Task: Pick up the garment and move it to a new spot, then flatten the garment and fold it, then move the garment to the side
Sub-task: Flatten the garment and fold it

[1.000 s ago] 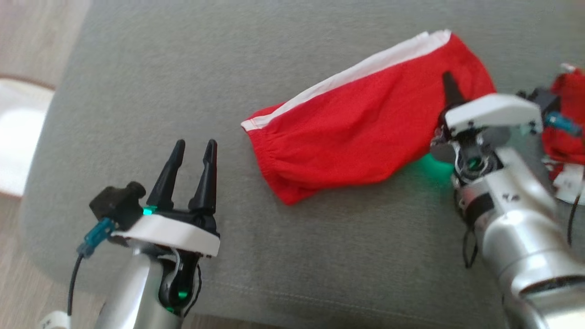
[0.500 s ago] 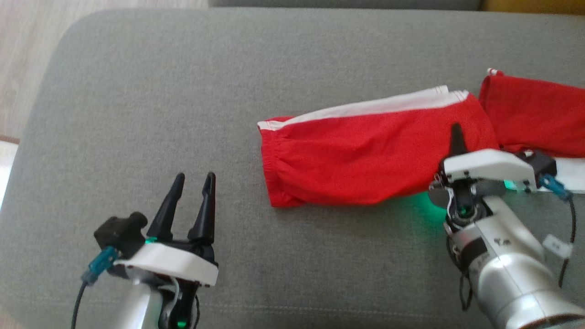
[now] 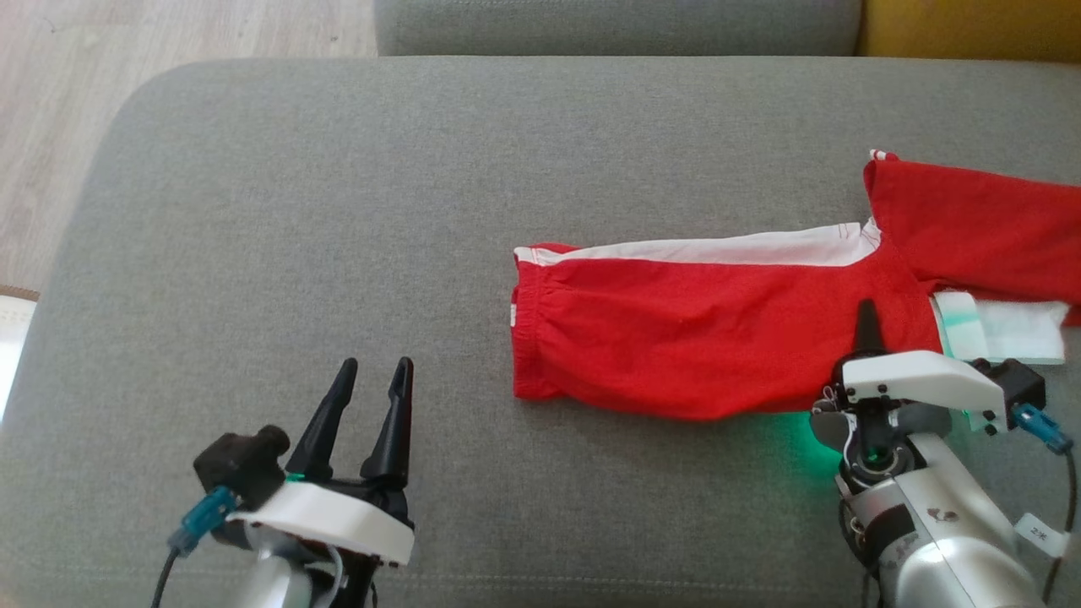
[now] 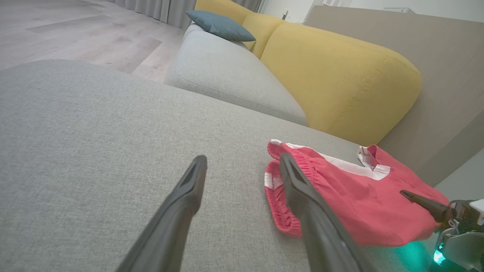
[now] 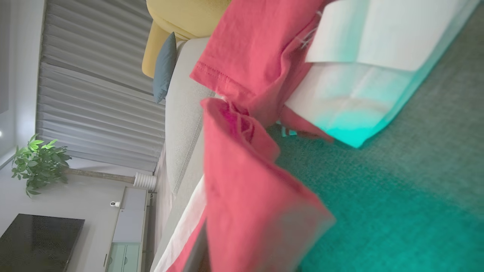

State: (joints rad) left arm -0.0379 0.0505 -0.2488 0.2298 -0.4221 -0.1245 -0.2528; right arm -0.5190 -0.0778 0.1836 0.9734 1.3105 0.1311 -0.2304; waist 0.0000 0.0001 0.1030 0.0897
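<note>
The garment (image 3: 701,338) is red with a white stripe and lies stretched left to right on the grey cushion (image 3: 338,211). A red part and a white panel (image 3: 1001,329) of it lie further right. My right gripper (image 3: 866,311) is at its right part, shut on a fold of the red cloth. In the right wrist view the red cloth (image 5: 245,181) drapes over the fingers and hides all but part of one. My left gripper (image 3: 377,365) stands open and holds nothing, left of and nearer than the garment's elastic end (image 4: 280,211). In the left wrist view that end of the cloth lies behind and beyond its right finger.
A second grey cushion (image 4: 227,83) and a yellow sofa back (image 4: 332,71) with a blue pillow (image 4: 221,24) lie beyond the garment. Wooden floor (image 3: 51,127) runs past the cushion's left edge. The left half of the cushion is bare fabric.
The head camera has moved, shifting the whole picture. The garment now lies level rather than slanted, and more of its right part shows. Both grippers keep their states.
</note>
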